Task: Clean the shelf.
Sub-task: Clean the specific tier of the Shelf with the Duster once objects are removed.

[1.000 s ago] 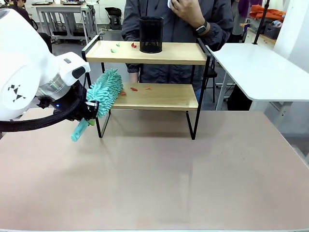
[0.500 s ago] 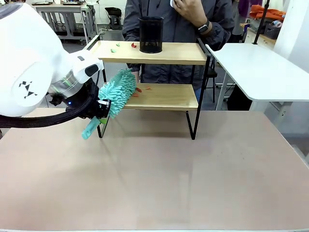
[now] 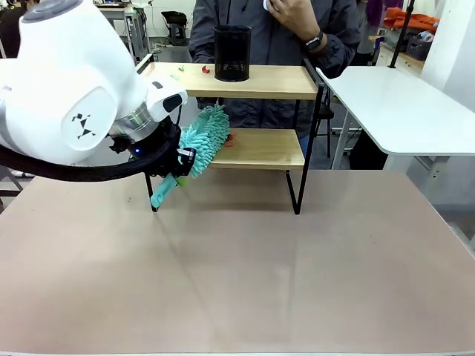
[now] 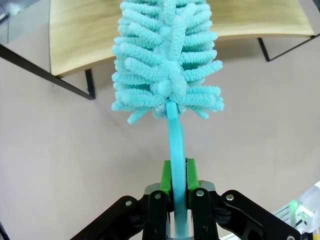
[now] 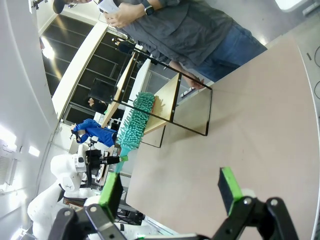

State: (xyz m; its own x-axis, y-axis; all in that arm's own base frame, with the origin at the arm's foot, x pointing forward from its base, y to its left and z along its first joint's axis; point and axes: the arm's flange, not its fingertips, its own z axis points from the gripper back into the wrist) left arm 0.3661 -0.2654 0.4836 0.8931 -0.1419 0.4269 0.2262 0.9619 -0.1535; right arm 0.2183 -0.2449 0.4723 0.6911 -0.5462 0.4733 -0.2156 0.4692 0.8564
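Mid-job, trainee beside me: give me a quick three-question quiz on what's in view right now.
1. True or false: the left gripper is shut on the handle of the duster.
2. The black mesh cup stands on: A) the top board of the shelf, B) its lower board, C) the floor.
3. Fill in: the right gripper is ____.
Key: 1 true; 2 A; 3 open.
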